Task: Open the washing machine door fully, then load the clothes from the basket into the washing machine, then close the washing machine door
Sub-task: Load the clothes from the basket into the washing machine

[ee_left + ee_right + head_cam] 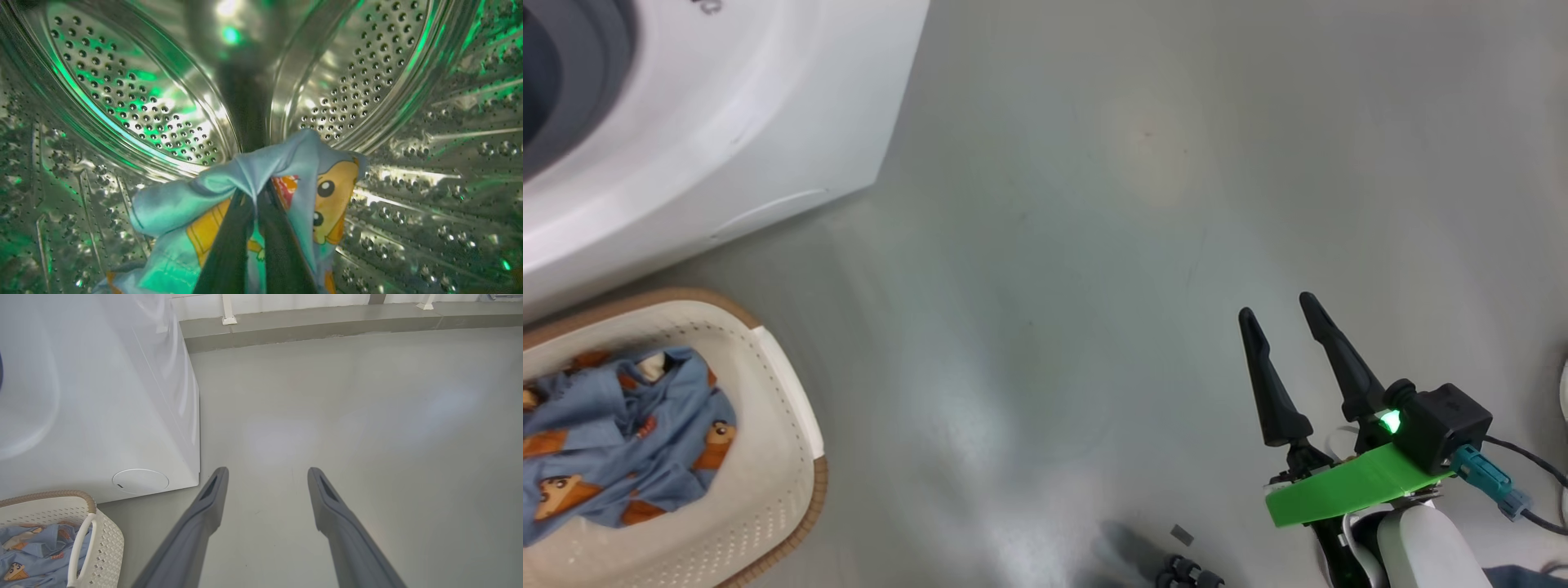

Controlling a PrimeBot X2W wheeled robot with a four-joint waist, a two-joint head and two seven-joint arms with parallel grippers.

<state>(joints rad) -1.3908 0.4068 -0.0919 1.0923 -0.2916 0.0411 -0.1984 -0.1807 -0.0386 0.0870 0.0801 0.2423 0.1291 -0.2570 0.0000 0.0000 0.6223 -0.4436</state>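
Left wrist view looks into a perforated steel drum, where the left end effector is clamped, fingers together, on a light blue garment printed with a cartoon face. The cloth sits inside the drum. The head view shows the outside instead. There is the white washing machine, and just beside it the basket with clothes heaped inside. The right end effector hangs well apart from the machine over the floor, fingers apart and holding nothing. Grey lettering at the machine's top edge is cut off and unreadable. The right wrist view adds a round cap low on the machine's front and a grey ledge beyond the machine. The floor is smooth, grey and glossy.
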